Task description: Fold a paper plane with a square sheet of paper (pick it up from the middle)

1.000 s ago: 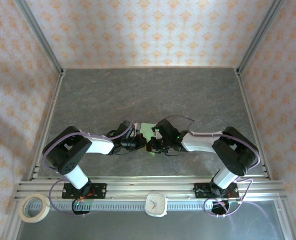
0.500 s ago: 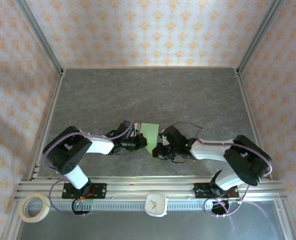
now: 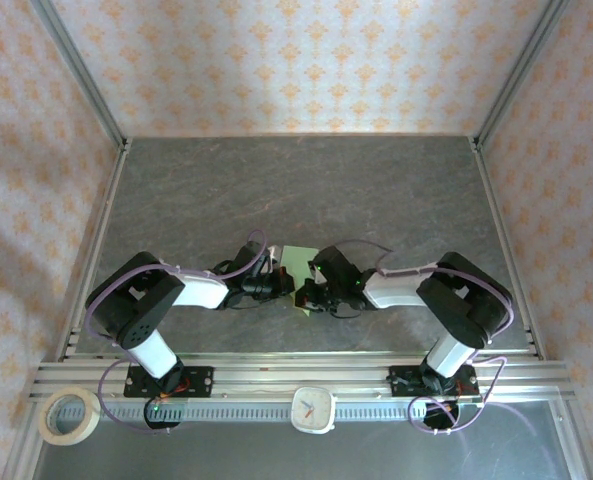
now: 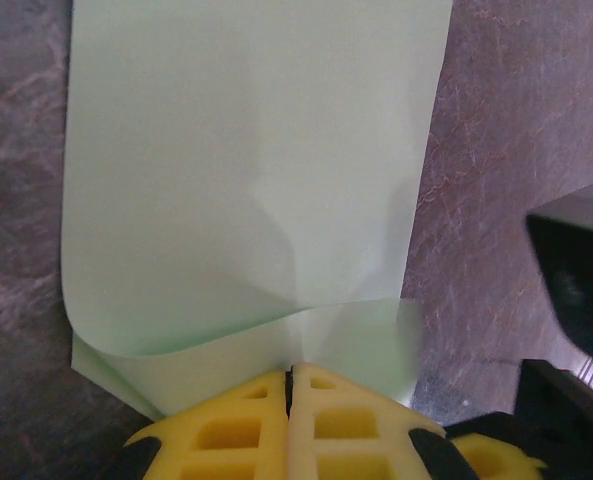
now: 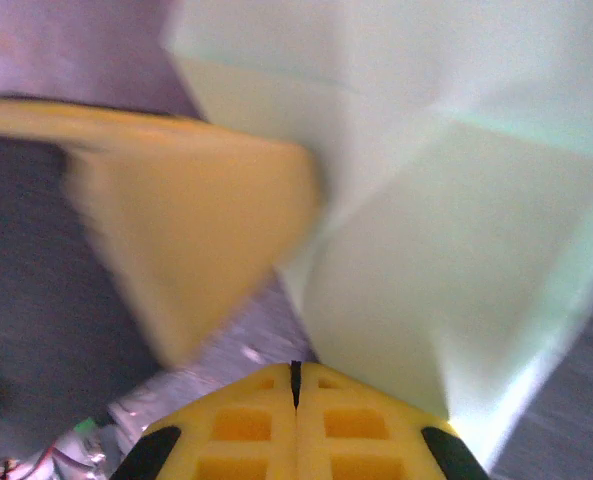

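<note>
Since the right arm swung out wide a moment ago, it's tucked back in, so the right gripper is at the sheet again. The sheet lies half-folded on the table between the arms. I'd guess it's mid-crease, nowhere near a plane yet. Both are clenched tight; the left gripper touches the sheet's near edge by a curled flap, and I can't tell if it's pinching paper.

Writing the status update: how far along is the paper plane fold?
Early. Done: the square sheet of paper has a layer folded over, crease loose and curled. In hand: left gripper and right gripper, both shut, sit at its edges. Remaining: no pointed nose or wings yet.
</note>
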Robot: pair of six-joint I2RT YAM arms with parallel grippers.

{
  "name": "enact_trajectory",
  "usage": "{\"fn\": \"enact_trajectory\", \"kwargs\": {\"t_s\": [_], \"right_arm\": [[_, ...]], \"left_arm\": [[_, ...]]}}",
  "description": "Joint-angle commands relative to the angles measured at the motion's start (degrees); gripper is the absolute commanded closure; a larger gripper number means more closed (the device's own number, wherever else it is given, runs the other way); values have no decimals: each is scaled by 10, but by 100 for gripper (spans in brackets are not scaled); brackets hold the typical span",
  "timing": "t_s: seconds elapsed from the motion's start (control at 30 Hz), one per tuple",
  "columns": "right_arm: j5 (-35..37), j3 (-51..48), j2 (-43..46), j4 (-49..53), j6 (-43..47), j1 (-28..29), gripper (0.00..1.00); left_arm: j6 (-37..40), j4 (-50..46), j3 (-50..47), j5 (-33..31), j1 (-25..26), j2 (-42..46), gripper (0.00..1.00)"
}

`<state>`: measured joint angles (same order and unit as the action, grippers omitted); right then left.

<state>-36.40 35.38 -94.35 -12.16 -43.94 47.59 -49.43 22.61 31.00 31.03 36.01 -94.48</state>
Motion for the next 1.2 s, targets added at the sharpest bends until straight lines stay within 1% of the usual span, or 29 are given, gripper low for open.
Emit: {"fn": "enact_trajectory", "kwargs": {"t_s": [0.0,0.23,0.33,0.47,0.57,0.7,0.83,0.9,1.07,1.17], "right_arm": [[4,-59,19,-11,-8,3,99],[-13,-138,90,-18,-13,4,98],[-12,-134,121,0,-16,4,99],[-3,-93,157,11,-24,4,100],[12,-51,134,26,-20,2,100],[37,-22,72,1,-36,2,100],[59,0,21,8,-34,1,100],[72,-10,6,29,-27,2,100],[53,-86,0,-12,-45,1,100],[58,-95,7,-12,-42,1,100]], "left_arm": [[8,-28,-20,-43,3,-23,100],[-7,-12,-27,-45,2,-24,100],[-8,-12,-29,-47,3,-20,100],[-13,-8,-31,-45,4,-16,100],[-14,-7,-30,-43,4,-14,100],[-11,-8,-29,-44,4,-11,100],[-12,-8,-26,-41,4,-12,100],[-10,-10,-24,-40,4,-10,100],[2,-15,-12,-37,4,11,100],[9,-20,3,-35,5,37,100]]}}
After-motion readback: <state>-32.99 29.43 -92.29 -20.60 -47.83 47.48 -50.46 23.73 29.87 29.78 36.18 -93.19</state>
